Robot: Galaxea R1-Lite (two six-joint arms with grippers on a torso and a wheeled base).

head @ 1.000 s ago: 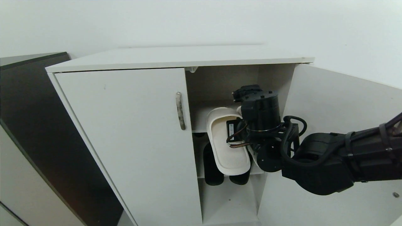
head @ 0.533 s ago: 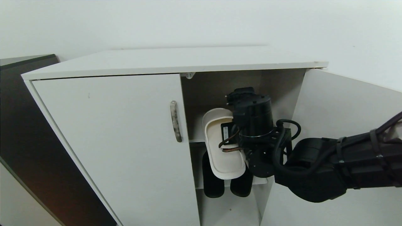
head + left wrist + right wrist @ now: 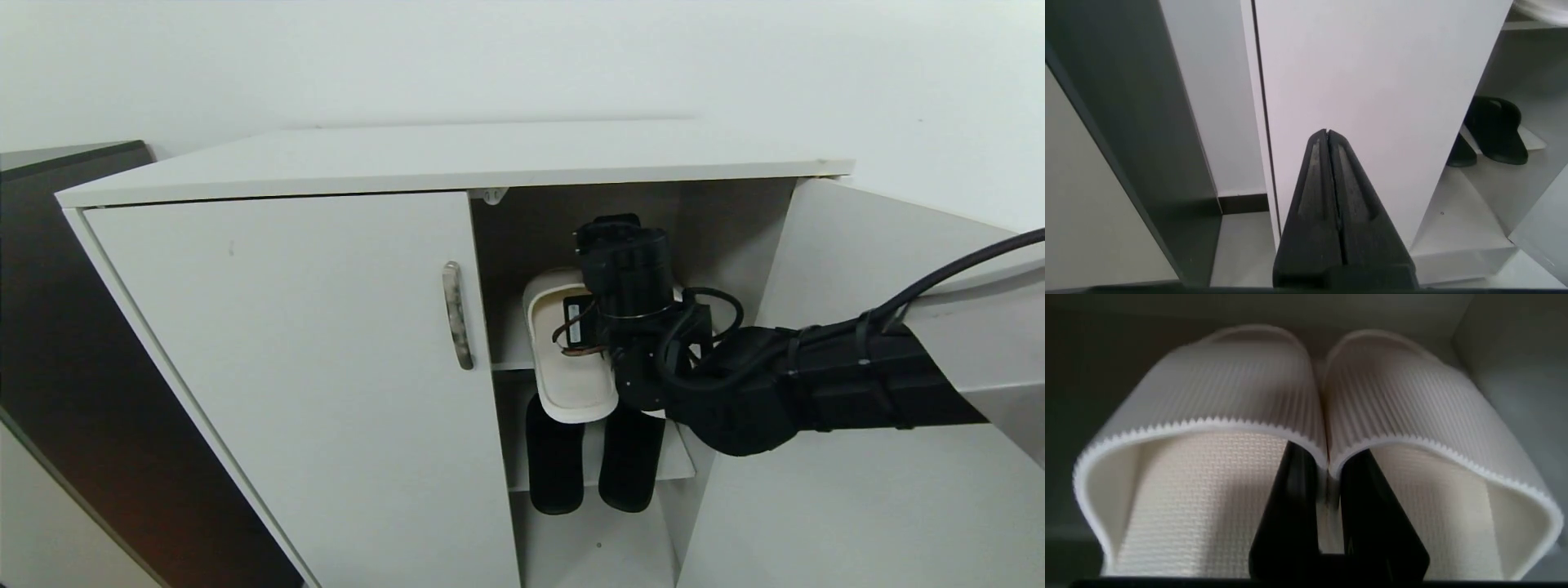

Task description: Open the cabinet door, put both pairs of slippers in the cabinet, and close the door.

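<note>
Slippers (image 3: 1233, 400), white, in right fingers (image 3: 1290, 514), at upper shelf (image 3: 508, 365), black pair (image 3: 555, 457) below

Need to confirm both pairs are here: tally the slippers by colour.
white slippers: 2
black slippers: 2
total: 4

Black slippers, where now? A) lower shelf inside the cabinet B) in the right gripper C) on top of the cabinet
A: the black rubber slippers sit side by side on the lower shelf of the white cabinet, below the cream ribbed slippers in the right gripper.
</note>
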